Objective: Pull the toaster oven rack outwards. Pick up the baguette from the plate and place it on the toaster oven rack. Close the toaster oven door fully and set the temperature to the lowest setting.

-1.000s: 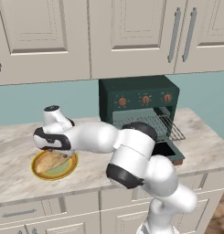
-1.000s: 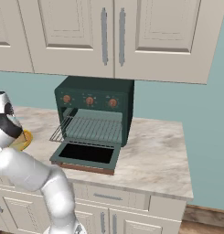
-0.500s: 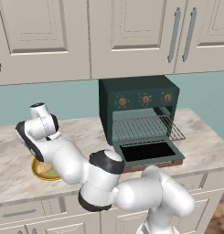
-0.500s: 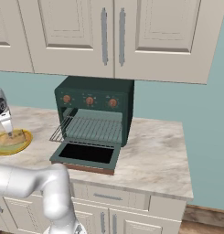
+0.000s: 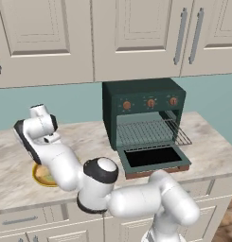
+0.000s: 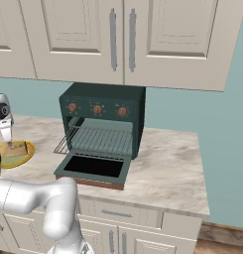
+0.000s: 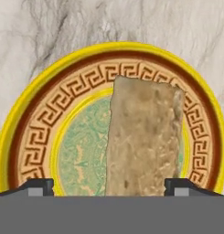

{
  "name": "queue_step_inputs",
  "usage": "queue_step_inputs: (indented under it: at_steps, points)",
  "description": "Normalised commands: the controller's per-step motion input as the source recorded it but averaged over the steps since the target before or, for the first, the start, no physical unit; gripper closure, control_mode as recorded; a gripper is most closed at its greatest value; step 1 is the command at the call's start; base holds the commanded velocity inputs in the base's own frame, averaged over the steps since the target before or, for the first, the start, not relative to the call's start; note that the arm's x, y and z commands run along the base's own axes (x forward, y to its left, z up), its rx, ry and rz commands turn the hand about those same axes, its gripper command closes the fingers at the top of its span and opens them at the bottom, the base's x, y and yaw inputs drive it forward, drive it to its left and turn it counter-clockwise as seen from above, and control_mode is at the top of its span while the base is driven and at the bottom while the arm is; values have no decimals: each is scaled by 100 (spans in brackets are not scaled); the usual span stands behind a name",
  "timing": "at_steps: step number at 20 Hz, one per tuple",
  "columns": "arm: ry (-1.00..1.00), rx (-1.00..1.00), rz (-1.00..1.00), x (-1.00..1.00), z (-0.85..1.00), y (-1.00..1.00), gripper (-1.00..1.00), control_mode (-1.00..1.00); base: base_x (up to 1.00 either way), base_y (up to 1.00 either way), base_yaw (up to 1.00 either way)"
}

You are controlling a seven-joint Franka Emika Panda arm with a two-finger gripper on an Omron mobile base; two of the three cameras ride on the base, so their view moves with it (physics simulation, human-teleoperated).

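Poised above the plate (image 7: 22, 137), the gripper (image 7: 109, 185) spreads its fingers wide astride the unheld baguette (image 7: 143, 137), which runs from six toward twelve o'clock, ready for lifting onto the toaster oven rack (image 5: 148, 131), already drawn outward.

Even, bright, diffuse light, no clear source. Soft shading under the cabinets (image 6: 123, 39) and inside the oven (image 5: 145, 118); door glass reads flat black w/ no glare. Faint shadow at counter (image 6: 167, 163) front edge. Base views slightly soft, low-res, jagged edges. Hand view sharper: plate (image 7: 35, 132) pattern crisp, bread (image 7: 143, 137) texture a bit smeared. No edge distortion.
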Motion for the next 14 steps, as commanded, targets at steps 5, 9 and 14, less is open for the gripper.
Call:
queue_step_inputs:
  at_steps: [5, 9, 14]
  points:
    - [7, -10, -17, -81, -18, 0, -100, -100, 0, 0, 0]
    - [3, -14, -9, -76, -14, -9, -100, -100, 0, 0, 0]
    - [-4, -11, 0, -7, -51, -24, -100, -100, 0, 0, 0]
